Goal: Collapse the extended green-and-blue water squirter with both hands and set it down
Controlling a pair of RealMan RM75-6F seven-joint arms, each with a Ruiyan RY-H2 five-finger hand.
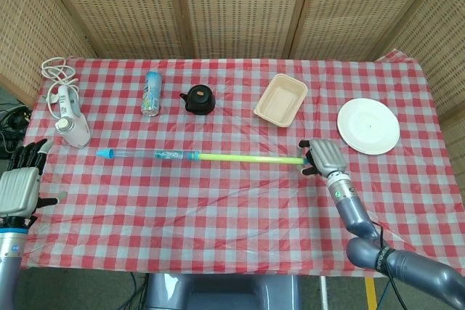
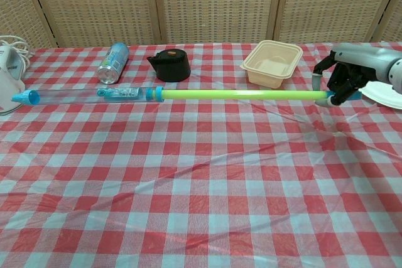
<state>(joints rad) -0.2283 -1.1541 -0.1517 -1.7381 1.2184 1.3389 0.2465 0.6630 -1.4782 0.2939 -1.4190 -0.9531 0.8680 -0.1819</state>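
Chest view: right hand [image 2: 344, 78] grips the water squirter's [image 2: 169, 94] end; left hand [image 1: 19, 183] spread wide.

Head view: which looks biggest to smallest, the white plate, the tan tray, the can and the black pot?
1. White plate
2. Tan tray, nearly as big
3. Can and black pot, too alike to rank

I've got red-white checked tablecloth [image 2: 188, 174] | squirter [image 2: 169, 94]: lime-green rod, clear barrel, blue tip | black pot [image 2: 171, 65] | beige tray [image 2: 272, 62] | white plate [image 1: 368, 125] | teal-silver can [image 2: 113, 63] | my grey right hand [image 2: 344, 80]
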